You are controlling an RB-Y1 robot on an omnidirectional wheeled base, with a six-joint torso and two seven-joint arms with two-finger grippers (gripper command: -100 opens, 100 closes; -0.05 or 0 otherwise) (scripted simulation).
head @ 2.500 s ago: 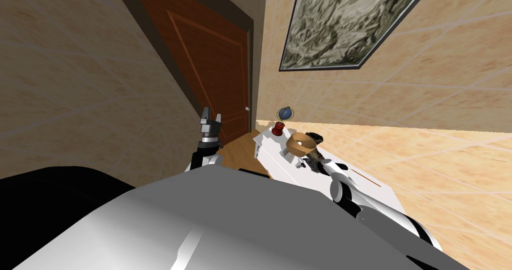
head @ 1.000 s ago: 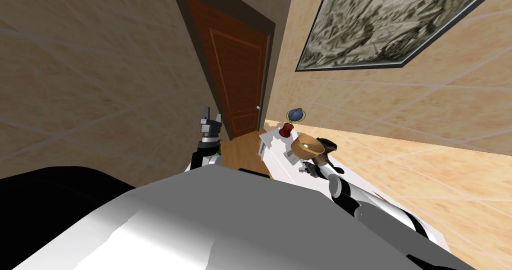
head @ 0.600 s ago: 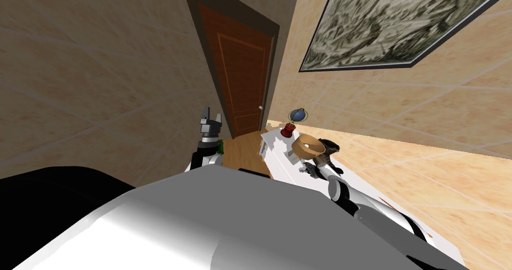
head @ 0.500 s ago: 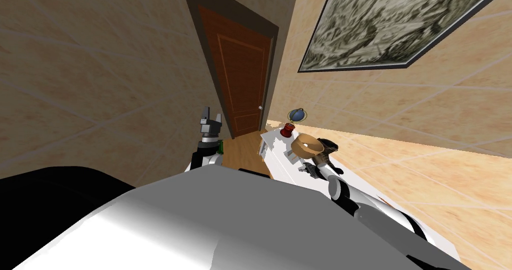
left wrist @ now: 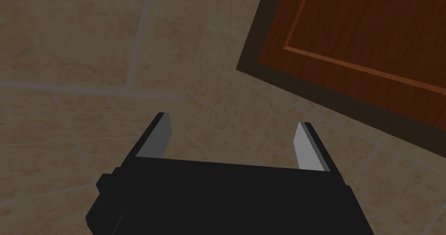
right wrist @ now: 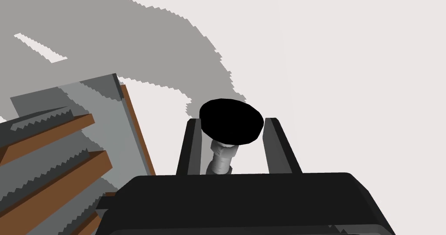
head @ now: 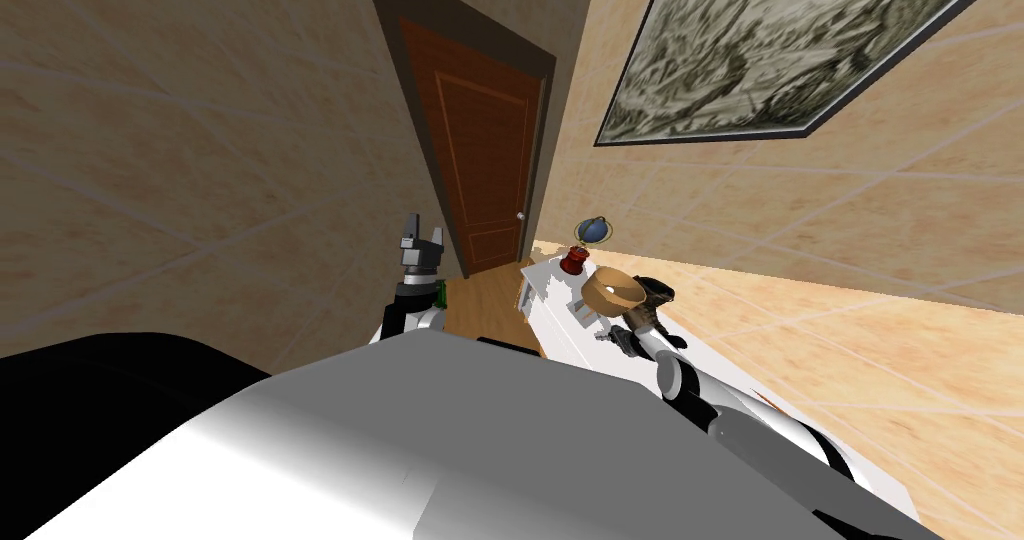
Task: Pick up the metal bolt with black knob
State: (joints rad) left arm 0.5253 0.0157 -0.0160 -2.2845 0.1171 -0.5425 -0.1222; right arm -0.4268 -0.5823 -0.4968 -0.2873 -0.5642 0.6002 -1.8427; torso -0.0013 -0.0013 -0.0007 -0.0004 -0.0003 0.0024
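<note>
R gripper [right wrist: 232, 120] has the bolt [right wrist: 228, 130]: both fingers [right wrist: 191, 145] are pressed against the sides of the black knob, w/ the gap clearly narrower than a full spread. The grey threaded shaft points back toward the gripper body, knob at the fingertips. Can't tell if the bolt is off the surface or resting on it. Below it is the white table [right wrist: 348, 71], w/ a jagged grey shadow across it. Just beside the gripper is a slatted rack [right wrist: 56, 158], brown and grey strips, tilted.

Head cam: R arm reaches out over the white table [head: 548, 299], gripper [head: 622, 339] near a brown bowl-shaped thing [head: 612, 291]. Bolt too small to make out there. Further back on the same table are a small red object [head: 574, 260] and a globe [head: 594, 229], close together near the far end.

L gripper [left wrist: 233, 119] is raised, well apart from the table, up near the brown door [head: 480, 164]. Fingers wide apart, nothing between them.
</note>
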